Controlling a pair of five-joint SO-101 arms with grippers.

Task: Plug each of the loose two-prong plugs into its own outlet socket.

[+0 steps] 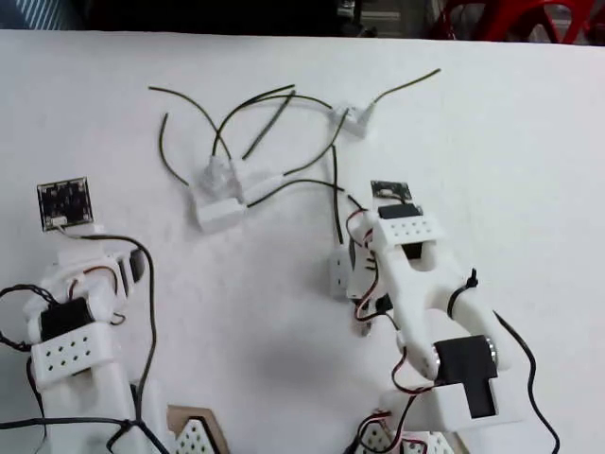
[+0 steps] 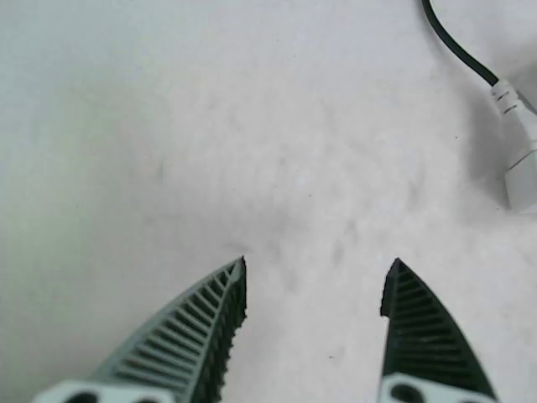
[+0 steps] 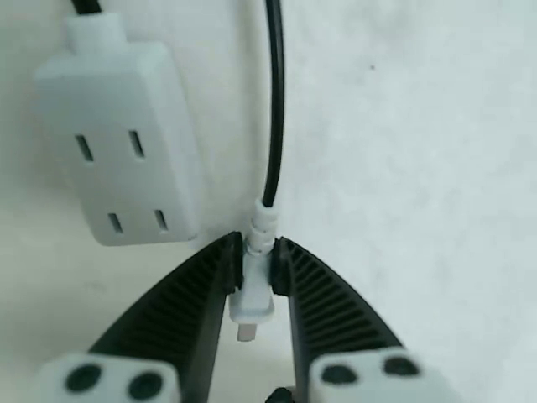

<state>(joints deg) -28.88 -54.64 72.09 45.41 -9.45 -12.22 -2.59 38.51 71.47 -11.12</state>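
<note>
Two SO-101 arms work at a white table (image 1: 529,142), w/ the right gripper (image 3: 256,252) clenched on a small white two-prong plug (image 3: 250,295). Its ribbed black fingers (image 3: 197,311) pinch the plug body from both sides. A prong shows at the end toward the wrist, & the thin black cord (image 3: 274,101) runs away past the tips. Just beside the plug, not touching it, lies a white rectangular plastic outlet block (image 3: 126,143). It sits flat on the table w/ two pairs of slots facing up, and the held plug's cord passes along its edge. The left gripper (image 2: 318,262) hangs released, jaws spread wide above the tabletop. A second white plug (image 2: 522,164) on a black lead (image 2: 457,46) lies off to one side, well apart from the tips. In the high view the right arm (image 1: 425,293) sits ctr-right w/ the outlet block just beside its tip, and the left arm (image 1: 76,322) is nr the lower-left corner. More white plugs and sockets (image 1: 227,194) w/ dark cords lie tangled farther up the table, apart from both arms.
</note>
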